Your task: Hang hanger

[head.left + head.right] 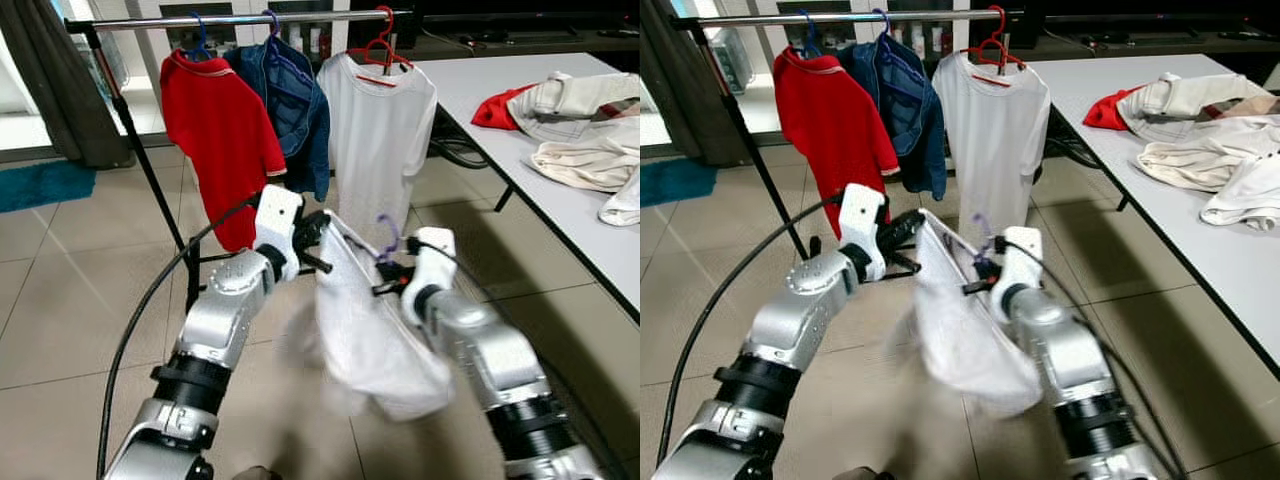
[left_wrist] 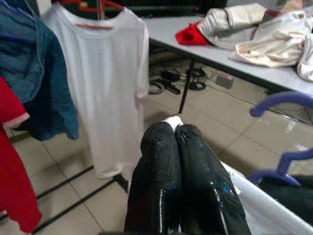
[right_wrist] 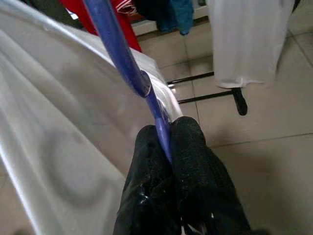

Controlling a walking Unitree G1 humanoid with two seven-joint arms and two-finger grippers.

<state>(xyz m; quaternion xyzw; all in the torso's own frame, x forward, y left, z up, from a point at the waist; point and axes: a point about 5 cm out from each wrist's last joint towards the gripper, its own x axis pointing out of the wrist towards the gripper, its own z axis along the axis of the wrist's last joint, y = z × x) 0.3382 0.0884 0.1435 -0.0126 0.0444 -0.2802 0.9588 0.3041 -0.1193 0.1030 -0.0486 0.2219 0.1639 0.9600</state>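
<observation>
Along the top of the frame a metal rail (image 1: 240,19) carries a red shirt (image 1: 220,140), a blue jacket (image 1: 290,105) and a white T-shirt (image 1: 378,130). Below them, at centre, the left gripper (image 1: 318,243) has its fingers (image 2: 181,181) pressed together on a corner of the white garment (image 1: 365,330). Just to its right, the right gripper (image 1: 385,275) is clamped on the purple hanger (image 1: 388,236) that carries this garment. At upper right, a white table (image 1: 560,200) holds crumpled clothes (image 1: 575,125).
</observation>
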